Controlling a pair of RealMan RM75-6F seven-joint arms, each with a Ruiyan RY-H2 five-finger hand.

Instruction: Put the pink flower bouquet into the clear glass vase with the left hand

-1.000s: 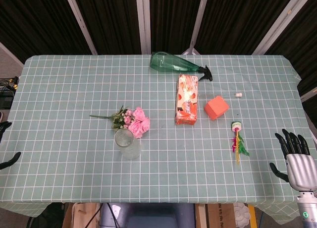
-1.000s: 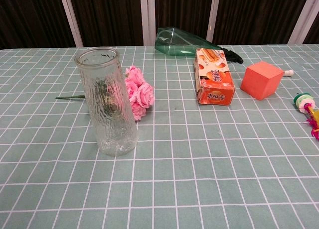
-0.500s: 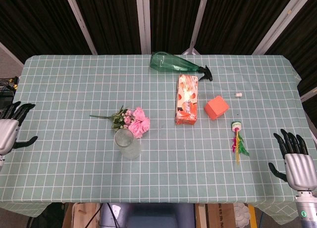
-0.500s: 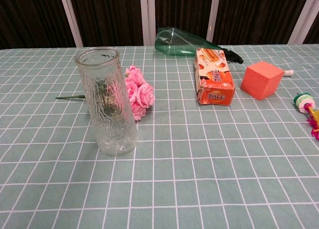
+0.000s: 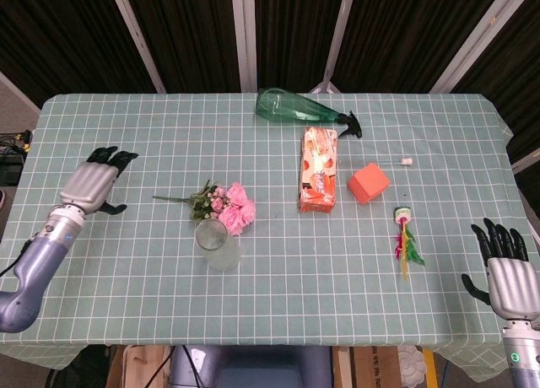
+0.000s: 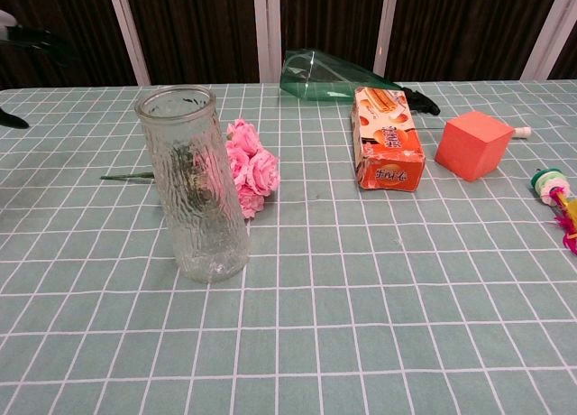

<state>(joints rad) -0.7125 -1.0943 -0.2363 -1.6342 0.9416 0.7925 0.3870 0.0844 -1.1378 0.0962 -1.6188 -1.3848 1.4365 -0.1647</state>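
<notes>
The pink flower bouquet [image 5: 229, 206] lies on the table just behind the clear glass vase [image 5: 218, 245], its green stem pointing left. In the chest view the vase [image 6: 196, 184] stands upright in front and partly covers the bouquet [image 6: 251, 168]. My left hand [image 5: 94, 185] hovers over the table's left side, well left of the stem, fingers apart and holding nothing; only its dark fingertips [image 6: 27, 38] show at the chest view's left edge. My right hand [image 5: 509, 275] hangs open over the table's front right corner.
A green spray bottle [image 5: 301, 109] lies at the back. An orange snack box [image 5: 318, 169], an orange cube [image 5: 369, 183], a small white stick [image 5: 403, 161] and a colourful feather toy [image 5: 405, 239] occupy the right half. The checked cloth [image 5: 126, 261] covers the table.
My left arm has swung in from the table's left edge and forward over the cloth, toward the bouquet's stem. The right hand has barely shifted. Vase and bouquet have not moved.
</notes>
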